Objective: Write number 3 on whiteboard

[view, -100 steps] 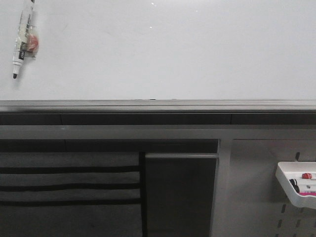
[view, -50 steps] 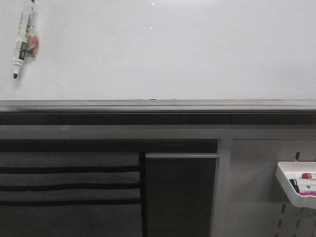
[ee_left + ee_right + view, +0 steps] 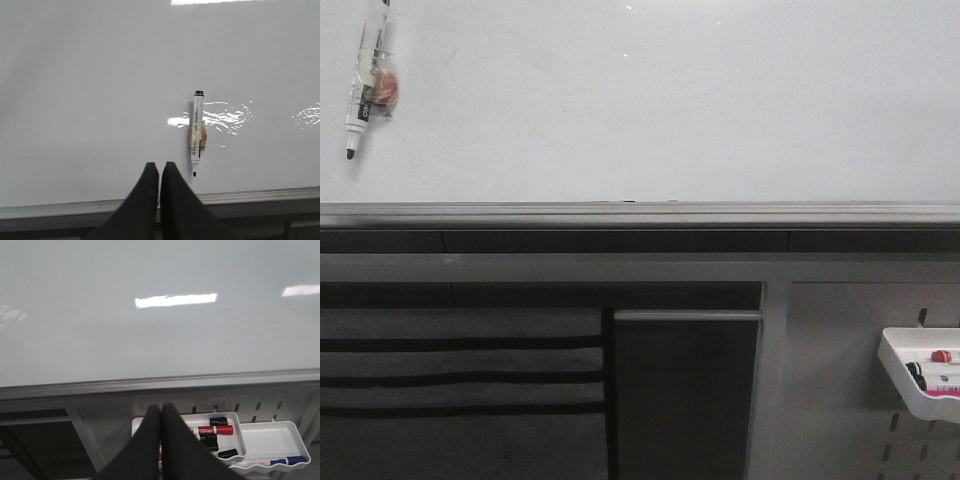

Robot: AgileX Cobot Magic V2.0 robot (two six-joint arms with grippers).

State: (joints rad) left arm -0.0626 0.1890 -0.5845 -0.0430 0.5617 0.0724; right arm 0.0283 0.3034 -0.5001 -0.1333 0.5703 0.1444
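The marker (image 3: 197,133) on the whiteboard (image 3: 100,100) is light, rigid, probably slippery; grasp mid-barrel. Left hand (image 3: 159,169) and right hand (image 3: 160,410) are closed, empty.

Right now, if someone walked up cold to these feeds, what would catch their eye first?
The whiteboard fills the upper front view, blank, with no digit on it. A lone uncapped marker sits on its far left, tip down; the left gripper is shut with nothing in it, out of the front view. Lower right, a white tray on the perforated panel holds more markers, behind the shut right gripper.
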